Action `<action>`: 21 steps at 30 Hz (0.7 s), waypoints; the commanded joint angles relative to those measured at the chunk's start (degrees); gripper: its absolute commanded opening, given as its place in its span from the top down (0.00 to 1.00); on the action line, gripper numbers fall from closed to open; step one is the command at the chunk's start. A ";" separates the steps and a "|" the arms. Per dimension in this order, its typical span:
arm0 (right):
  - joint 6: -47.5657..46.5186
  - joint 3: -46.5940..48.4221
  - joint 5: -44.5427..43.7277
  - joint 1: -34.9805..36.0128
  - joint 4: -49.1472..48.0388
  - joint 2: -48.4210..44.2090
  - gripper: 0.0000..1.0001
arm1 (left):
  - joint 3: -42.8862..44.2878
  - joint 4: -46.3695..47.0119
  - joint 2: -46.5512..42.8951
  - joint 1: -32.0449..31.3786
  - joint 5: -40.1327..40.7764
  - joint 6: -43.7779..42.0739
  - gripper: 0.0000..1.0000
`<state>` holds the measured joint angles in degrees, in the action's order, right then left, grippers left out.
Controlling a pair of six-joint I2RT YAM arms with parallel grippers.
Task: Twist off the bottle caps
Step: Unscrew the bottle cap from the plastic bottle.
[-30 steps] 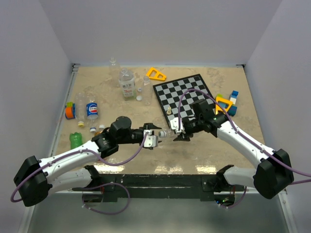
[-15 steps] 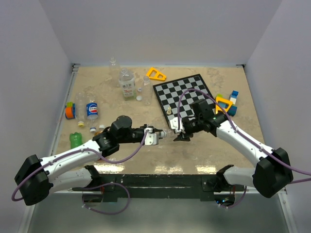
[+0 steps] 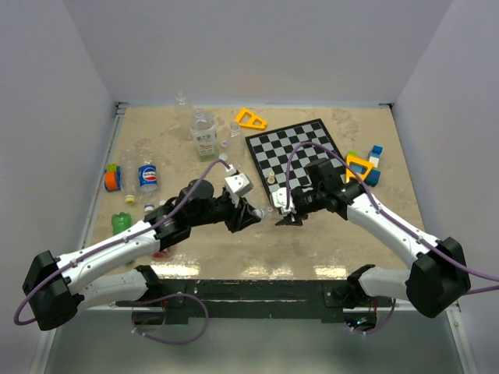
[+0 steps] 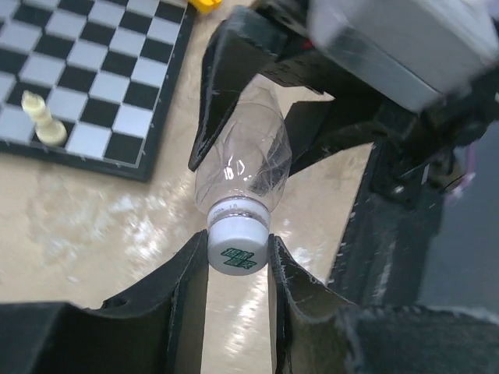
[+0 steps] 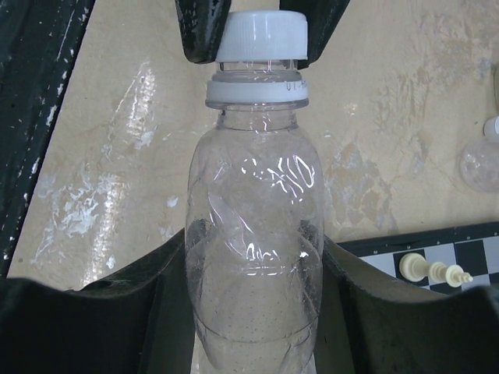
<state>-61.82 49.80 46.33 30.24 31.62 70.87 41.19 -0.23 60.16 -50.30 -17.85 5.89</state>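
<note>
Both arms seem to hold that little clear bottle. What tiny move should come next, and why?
Probably a twist of the left wrist to turn the white cap loose. The left gripper is shut on that cap, the right gripper clamps the clear bottle by its body, and the cap sits on the neck.

Nothing can be read for certain. In the left wrist view, the white cap (image 4: 238,250) has a small green printed mark on its flat top, too blurred to make out, and the tiny dark characters on the neck ring of the clear bottle (image 4: 243,167) are too small to tell. In the top view, the blue-labelled bottle (image 3: 148,177) lying at the left shows a round red, white and blue emblem whose letters cannot be read, and the bottle with a white label (image 3: 204,139) standing at the back has red and green print too small to read.
</note>
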 commanded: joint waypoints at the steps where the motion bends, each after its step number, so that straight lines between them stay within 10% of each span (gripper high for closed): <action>1: -0.67 0.82 -0.71 0.00 1.78 -0.30 0.85 | 4.42 -5.21 -2.60 0.82 8.00 31.33 1.00; 8: -0.49 0.74 -0.80 -0.01 1.78 -0.65 0.85 | 8.13 -10.60 -0.57 1.17 5.29 44.46 1.00; 21: -0.49 0.65 -0.89 0.00 1.69 -0.82 0.85 | 7.24 -9.97 -1.71 1.35 7.04 41.49 1.00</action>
<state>-61.89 49.87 48.21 30.59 30.79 70.76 46.83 -12.23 60.73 -49.52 -11.86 47.37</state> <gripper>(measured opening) 0.510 0.343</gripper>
